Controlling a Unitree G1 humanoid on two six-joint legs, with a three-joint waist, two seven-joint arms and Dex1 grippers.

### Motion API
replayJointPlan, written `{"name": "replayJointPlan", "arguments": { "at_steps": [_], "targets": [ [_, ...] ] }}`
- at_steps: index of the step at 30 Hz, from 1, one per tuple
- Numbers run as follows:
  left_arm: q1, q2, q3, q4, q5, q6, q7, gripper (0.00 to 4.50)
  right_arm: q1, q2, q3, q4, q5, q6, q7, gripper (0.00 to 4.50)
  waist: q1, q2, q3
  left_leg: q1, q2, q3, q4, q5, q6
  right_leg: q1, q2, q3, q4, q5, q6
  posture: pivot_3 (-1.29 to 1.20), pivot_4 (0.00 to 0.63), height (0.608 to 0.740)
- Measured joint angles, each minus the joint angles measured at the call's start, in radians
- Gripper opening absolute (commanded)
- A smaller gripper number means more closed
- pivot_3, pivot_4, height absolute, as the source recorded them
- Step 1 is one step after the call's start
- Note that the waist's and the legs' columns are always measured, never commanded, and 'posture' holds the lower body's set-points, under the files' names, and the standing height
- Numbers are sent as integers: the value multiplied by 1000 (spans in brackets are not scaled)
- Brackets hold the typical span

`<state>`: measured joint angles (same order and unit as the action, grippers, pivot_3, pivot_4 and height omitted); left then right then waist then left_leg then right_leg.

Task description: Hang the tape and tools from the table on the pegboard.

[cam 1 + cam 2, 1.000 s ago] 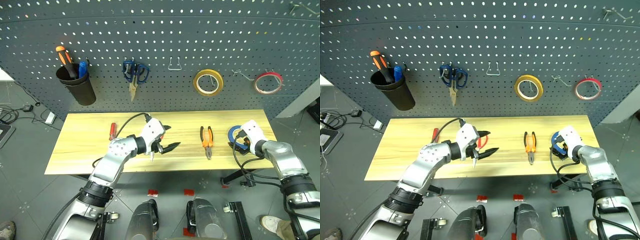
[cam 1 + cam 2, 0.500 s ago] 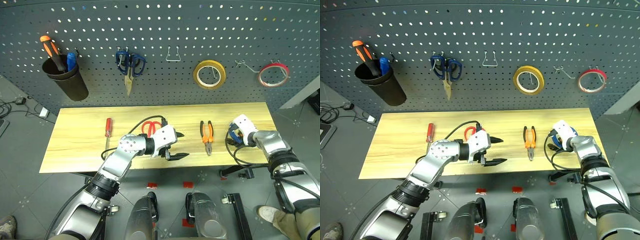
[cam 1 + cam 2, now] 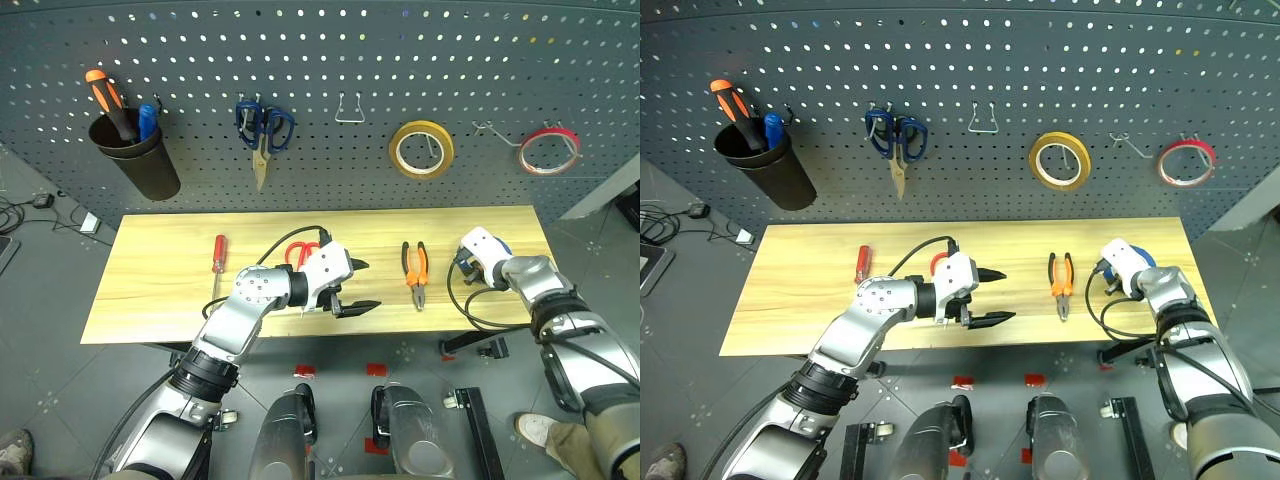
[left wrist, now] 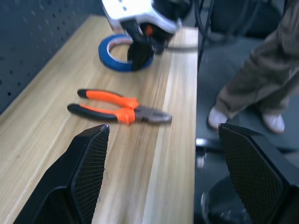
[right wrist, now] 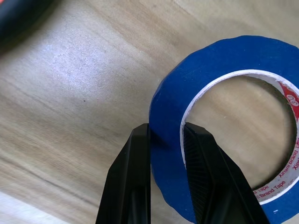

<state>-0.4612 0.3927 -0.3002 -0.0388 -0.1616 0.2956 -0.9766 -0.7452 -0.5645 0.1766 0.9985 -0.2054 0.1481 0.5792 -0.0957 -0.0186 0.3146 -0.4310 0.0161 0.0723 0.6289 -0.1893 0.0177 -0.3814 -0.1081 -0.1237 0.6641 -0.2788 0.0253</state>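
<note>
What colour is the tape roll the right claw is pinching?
Blue tape roll, white inner edge; clearest in the right wrist view.

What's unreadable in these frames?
- Blue tape: in the head views mostly hidden behind the right end effector; right wrist view cuts it off at the edge.
- Red scissors: blades covered by the left end effector.
- Tape label print: cut by the right wrist view's edge.
- Person: blurred, cropped to legs, left wrist view.

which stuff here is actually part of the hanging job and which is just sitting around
Part of the job:
blue tape, pinched by the right gripper
pliers
red-handled scissors
red screwdriver
table
pegboard

Just there:
blue-handled scissors
yellow tape roll
red-rimmed roll
black cup with an orange-handled screwdriver
</note>
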Motion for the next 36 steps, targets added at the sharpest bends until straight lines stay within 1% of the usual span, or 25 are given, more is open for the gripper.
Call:
{"name": "replayJointPlan", "arguments": {
  "at_steps": [3, 6, 9, 10, 12, 15, 18, 20, 21, 23, 27, 31, 36],
  "targets": [
    [9, 8, 21, -25, -24, 32, 7, 3914, 171, -57, -28, -246, 1, 6, -12, 683, 13, 1, -1, -2, 0, 1, 0, 0, 0, -3, 0, 1, 1, 0, 0, -271, 264, 740],
    [-11, -14, 60, -33, -38, 51, 53, 3914, 421, -95, -123, -668, 0, 56, -64, 683, 18, 2, -1, -3, 0, 1, 0, 0, 0, -5, 0, 1, 1, 0, 1, -289, 259, 740],
    [-58, -61, 103, -40, -63, 56, 105, 3914, 593, -81, -177, -991, -25, 80, -138, 683, 15, 1, -1, -3, 0, 1, 1, 0, 0, -4, 0, 1, 1, 1, 4, -308, 256, 740],
    [-72, -72, 113, -46, -73, 60, 117, 3914, 639, -65, -189, -1081, -44, 80, -166, 683, 13, 1, -1, -3, 0, 1, 1, 0, 0, -5, 0, 1, 1, -1, 8, -315, 256, 740],
    [-101, -88, 127, -53, -91, 74, 139, 3914, 720, -23, -190, -1253, -86, 56, -224, 683, 6, 1, -2, -3, 0, 2, 1, 0, 0, -5, 1, 3, 1, -1, 9, -322, 255, 740],
    [-132, -96, 143, -52, -108, 88, 161, 3914, 728, 13, -182, -1362, -121, -8, -278, 683, 0, 1, -2, -3, 0, 3, 1, 0, 0, -6, 1, 4, 2, -1, 10, -321, 252, 740],
    [-164, -101, 154, -52, -116, 93, 174, 3914, 648, 21, -185, -1382, -127, -60, -304, 683, -1, 0, -2, -3, 0, 3, 2, 1, 1, -6, 1, 4, 2, 0, 11, -319, 245, 740],
    [-174, -102, 156, -46, -117, 94, 178, 3914, 571, 31, -189, -1342, -113, -79, -311, 683, -2, 0, -2, -3, 0, 3, 2, 1, 1, -6, 1, 5, 2, 1, 10, -315, 240, 740],
    [-182, -102, 156, -39, -117, 94, 177, 3914, 513, 33, -193, -1290, -96, -88, -314, 683, -4, 0, -3, -3, 0, 3, 3, 1, 1, -6, 1, 5, 2, 1, 10, -312, 238, 740],
    [-193, -103, 152, -29, -116, 90, 176, 3914, 410, 32, -208, -1173, -76, -99, -318, 683, -6, -1, -3, -3, 0, 4, 2, 1, 2, -6, 1, 4, 2, 4, 5, -308, 234, 740],
    [-195, -104, 150, -21, -115, 86, 177, 3914, 300, 32, -216, -974, -25, -137, -310, 683, -4, -2, -3, -3, 0, 5, 2, 1, 1, -6, 1, 4, 2, 4, 4, -303, 232, 740],
    [-214, -128, 148, 10, -111, 79, 183, 3914, 187, 34, -220, -783, 27, -183, -289, 683, -8, -2, -3, -3, -1, 9, 1, 1, 2, -6, 0, 3, 1, 4, 4, -300, 230, 740],
    [-227, -145, 145, 21, -105, 64, 184, 3914, 130, 54, -220, -689, 73, -224, -258, 683, -11, -2, -3, -3, 0, 9, 1, 1, 2, -6, 0, 3, 1, 4, 4, -300, 230, 740]
  ]
}}
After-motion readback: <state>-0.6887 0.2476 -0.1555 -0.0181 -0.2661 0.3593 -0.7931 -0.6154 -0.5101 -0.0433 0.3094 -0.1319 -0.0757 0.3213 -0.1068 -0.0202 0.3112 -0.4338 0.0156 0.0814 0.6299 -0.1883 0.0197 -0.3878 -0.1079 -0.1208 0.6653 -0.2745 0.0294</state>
